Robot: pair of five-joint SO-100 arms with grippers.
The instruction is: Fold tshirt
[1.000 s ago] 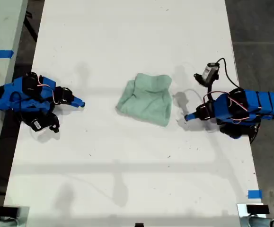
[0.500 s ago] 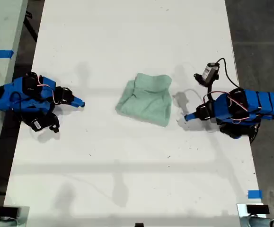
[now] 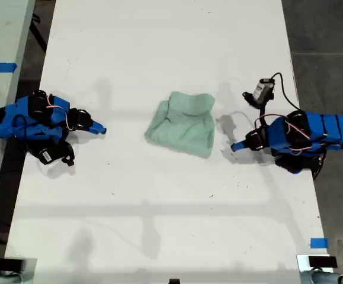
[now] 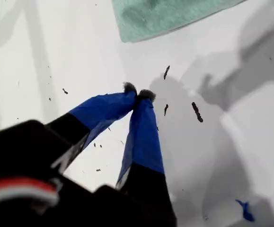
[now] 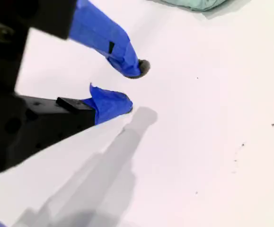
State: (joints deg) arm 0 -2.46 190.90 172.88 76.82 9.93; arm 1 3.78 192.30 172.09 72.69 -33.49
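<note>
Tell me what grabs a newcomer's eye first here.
The pale green tshirt, already bunched into a folded bundle in the middle of the white table. A blue arm sits pulled back at each side of the exterior view, neither touching the cloth; my first gripper is shut and empty.

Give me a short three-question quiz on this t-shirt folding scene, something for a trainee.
1. True or false: my first tool is clamped on the tshirt.
2. Which tool's jaws stand apart? A) my first tool B) my second tool C) both
3. In the exterior view, where does the tshirt lie relative to the two arms?

Key:
1. False. It is shut on nothing and is clear of the cloth.
2. B.
3. Between them, bunched on the white table.
</note>
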